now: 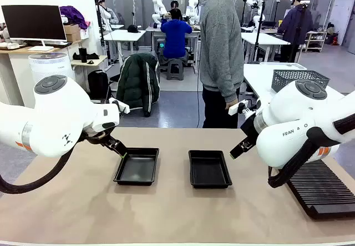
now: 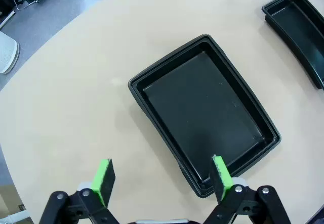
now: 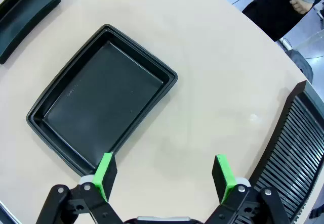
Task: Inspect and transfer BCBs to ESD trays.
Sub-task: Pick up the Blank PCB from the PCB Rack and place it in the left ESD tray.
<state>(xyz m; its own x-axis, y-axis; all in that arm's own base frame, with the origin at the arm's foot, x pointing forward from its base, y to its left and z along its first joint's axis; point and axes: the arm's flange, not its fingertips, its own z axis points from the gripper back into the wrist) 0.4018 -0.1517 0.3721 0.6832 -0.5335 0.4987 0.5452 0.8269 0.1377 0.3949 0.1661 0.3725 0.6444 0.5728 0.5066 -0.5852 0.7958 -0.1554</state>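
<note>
Spanning the near ground, the beige table (image 1: 83,212) carries every item noted. A person (image 1: 222,46) in a grey sweater stands just beyond the table's far edge, near its middle. The left arm (image 1: 52,118) overhangs the table's left side, the right arm (image 1: 299,124) its right side. A long black ribbed rack (image 1: 324,193) lies at the table's right edge. Two shallow black trays lie side by side at the table's middle, apart: the left tray (image 1: 137,167) and the right tray (image 1: 209,169), each floor showing plain black. The left claw (image 2: 161,159) hangs above the table over a corner of the left tray, fingers spread wide, gripping nothing. The right claw (image 3: 162,157) hangs above the table between the right tray and the rack, likewise spread and unloaded.
</note>
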